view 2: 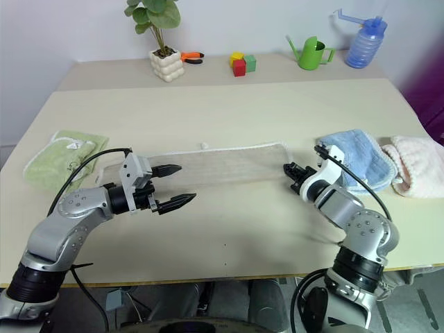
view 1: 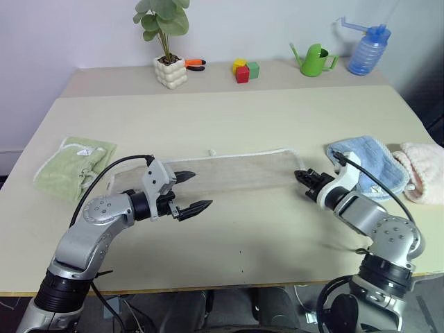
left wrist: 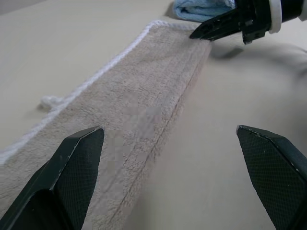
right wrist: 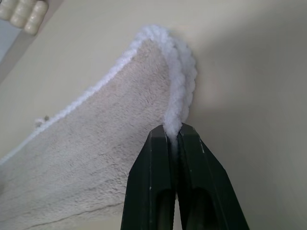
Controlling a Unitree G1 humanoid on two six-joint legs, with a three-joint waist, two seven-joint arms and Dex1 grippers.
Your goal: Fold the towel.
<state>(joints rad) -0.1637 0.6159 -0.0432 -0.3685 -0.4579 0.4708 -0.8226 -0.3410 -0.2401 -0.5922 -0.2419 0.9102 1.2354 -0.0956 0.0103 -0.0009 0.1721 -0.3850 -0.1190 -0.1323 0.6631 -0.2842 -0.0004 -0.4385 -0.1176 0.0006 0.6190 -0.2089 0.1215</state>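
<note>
Cream tabletop [view 1: 229,118] carries our beige terry towel [view 1: 229,172], already a long strip | left wrist view: left gripper [left wrist: 172,158] spread wide over its near end | right wrist view: right gripper [right wrist: 173,139] pinched on the white corner edging; soft, light, floppy, so we judge both end corners the best hold.

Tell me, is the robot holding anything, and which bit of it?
The right gripper pinches the towel by its white edging; the left gripper holds nothing.

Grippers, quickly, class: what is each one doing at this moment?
Left gripper: open, holding nothing, above the beige towel.
Right gripper: shut on the towel's white edging at its end.
</note>
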